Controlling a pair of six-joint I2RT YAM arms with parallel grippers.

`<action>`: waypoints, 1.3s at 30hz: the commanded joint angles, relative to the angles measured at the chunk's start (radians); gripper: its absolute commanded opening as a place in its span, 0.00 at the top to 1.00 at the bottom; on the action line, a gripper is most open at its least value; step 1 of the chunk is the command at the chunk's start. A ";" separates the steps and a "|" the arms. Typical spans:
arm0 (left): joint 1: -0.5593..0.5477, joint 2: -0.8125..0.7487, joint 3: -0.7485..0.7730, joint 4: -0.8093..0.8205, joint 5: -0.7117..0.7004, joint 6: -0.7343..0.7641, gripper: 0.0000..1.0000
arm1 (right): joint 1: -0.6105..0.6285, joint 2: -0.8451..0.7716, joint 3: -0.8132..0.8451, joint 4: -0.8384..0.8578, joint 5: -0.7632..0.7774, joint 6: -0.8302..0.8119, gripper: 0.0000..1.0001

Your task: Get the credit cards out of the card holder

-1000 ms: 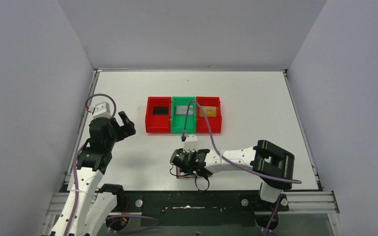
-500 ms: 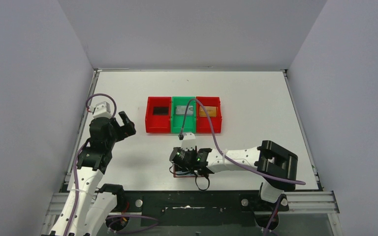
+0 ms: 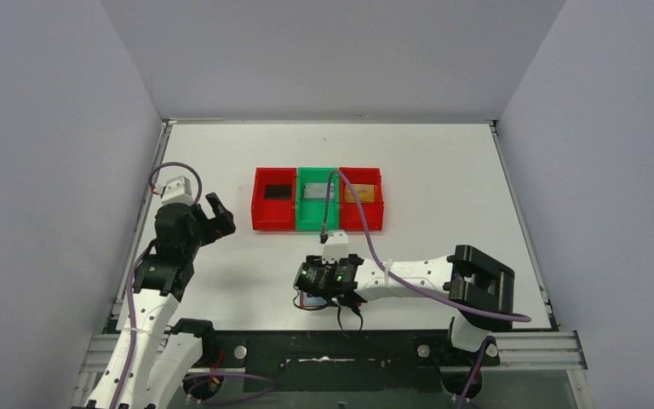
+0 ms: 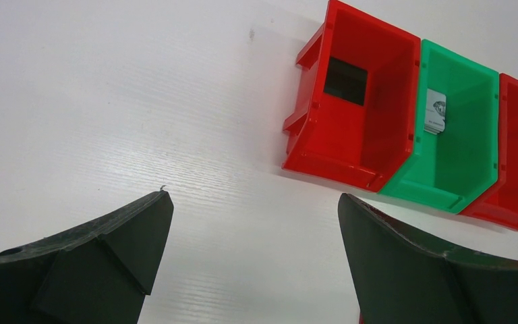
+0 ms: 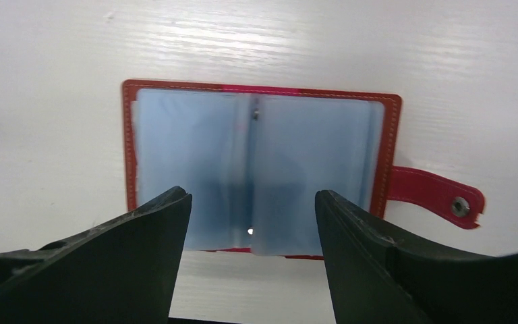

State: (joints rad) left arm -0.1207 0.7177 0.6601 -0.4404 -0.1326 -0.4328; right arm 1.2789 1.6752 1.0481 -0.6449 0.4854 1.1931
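My left gripper [image 4: 253, 202] hangs wide apart over the white table [image 4: 108, 101]. Beyond it I see a red plastic bin [image 4: 310, 135] holding a thin black rectangular card [image 4: 346, 80], touching a green plastic bin [image 4: 458, 169] holding a small silver-grey card [image 4: 436, 111].

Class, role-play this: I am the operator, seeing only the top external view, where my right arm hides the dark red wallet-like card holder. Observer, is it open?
Observer: Yes. In the right wrist view the dark red wallet-like card holder lies open flat on the white table.
Operator: Any cards inside?
Observer: None shows in its blue-grey clear pockets.
Operator: And my right hand?
Observer: The right hand is open, its fingers spread wide over the holder.
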 commanded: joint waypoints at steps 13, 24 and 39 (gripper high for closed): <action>0.006 -0.004 0.013 0.046 0.013 0.012 0.04 | -0.015 0.121 0.005 -0.070 -0.002 0.091 0.21; 0.006 0.001 0.011 0.048 0.019 0.014 0.04 | -0.005 0.090 0.054 -0.108 0.055 0.047 0.22; 0.006 0.010 0.012 0.050 0.026 0.016 0.04 | -0.022 0.078 0.003 -0.095 0.034 0.090 0.16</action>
State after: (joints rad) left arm -0.1207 0.7300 0.6601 -0.4400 -0.1204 -0.4328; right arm 1.2640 1.7653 1.0946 -0.8017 0.5259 1.2675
